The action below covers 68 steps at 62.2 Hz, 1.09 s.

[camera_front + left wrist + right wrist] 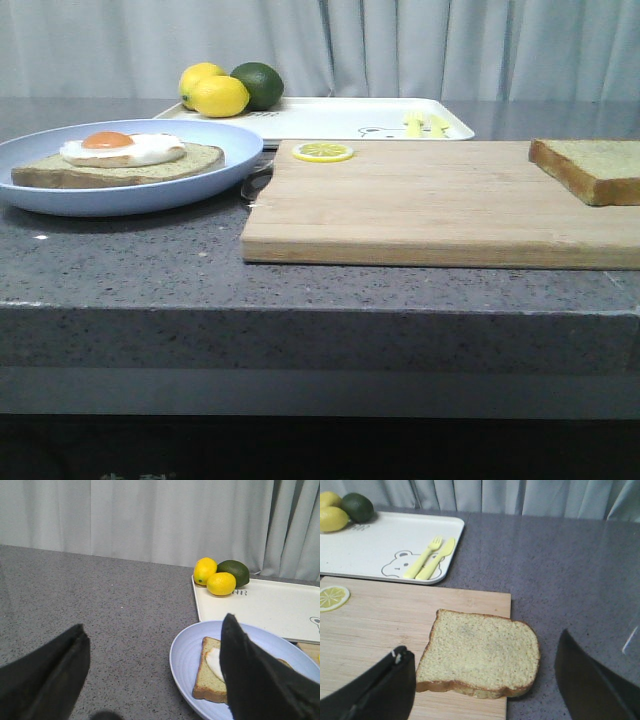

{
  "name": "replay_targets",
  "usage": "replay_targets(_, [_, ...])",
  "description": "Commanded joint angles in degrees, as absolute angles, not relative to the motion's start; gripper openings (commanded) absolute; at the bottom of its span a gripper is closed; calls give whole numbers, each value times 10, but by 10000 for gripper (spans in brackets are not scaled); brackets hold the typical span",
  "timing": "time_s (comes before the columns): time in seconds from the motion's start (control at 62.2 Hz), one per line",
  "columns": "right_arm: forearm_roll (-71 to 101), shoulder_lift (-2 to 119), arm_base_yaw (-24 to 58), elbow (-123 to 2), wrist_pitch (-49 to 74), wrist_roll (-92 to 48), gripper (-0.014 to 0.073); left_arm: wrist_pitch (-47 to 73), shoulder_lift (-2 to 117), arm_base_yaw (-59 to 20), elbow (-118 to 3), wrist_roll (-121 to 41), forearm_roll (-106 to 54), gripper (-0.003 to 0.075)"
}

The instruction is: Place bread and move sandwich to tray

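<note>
The plain bread (592, 168) lies on the right end of the wooden cutting board (430, 205), partly overhanging its edge; in the right wrist view the bread (480, 652) sits just ahead of my open right gripper (482, 682), between its spread fingers. The sandwich (120, 160), one slice with a fried egg, lies on the pale-blue plate (60, 195) at the left. My left gripper (152, 670) is open above the counter beside the plate (185, 655). The white tray (340, 117) stands at the back. Neither gripper shows in the front view.
Two lemons (212, 92) and a dark green avocado (258, 84) rest on the tray's left corner. A lemon slice (322, 152) lies on the board's far left. A yellow fork and knife lie on the tray. Grey curtain behind.
</note>
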<state>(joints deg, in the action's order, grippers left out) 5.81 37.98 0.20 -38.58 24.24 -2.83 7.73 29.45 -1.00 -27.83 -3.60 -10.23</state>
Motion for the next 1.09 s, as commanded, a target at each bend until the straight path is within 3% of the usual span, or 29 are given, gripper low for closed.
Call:
replay_targets(0.0, [61,449,-18,-447,229,-5,583,34,299,-9,-300,-31,-104,482])
replay_targets(0.37, [77,684,-172,-592,337,9,583,35,299,-9,-300,-31,-104,449])
replay_targets(0.74, [233,846,-177,-683,465,-181,583,35,299,-9,-300,-31,-104,449])
replay_targets(1.077, [348,920,-194,-700,503,-259,563,35,299,-9,-300,-31,-104,449])
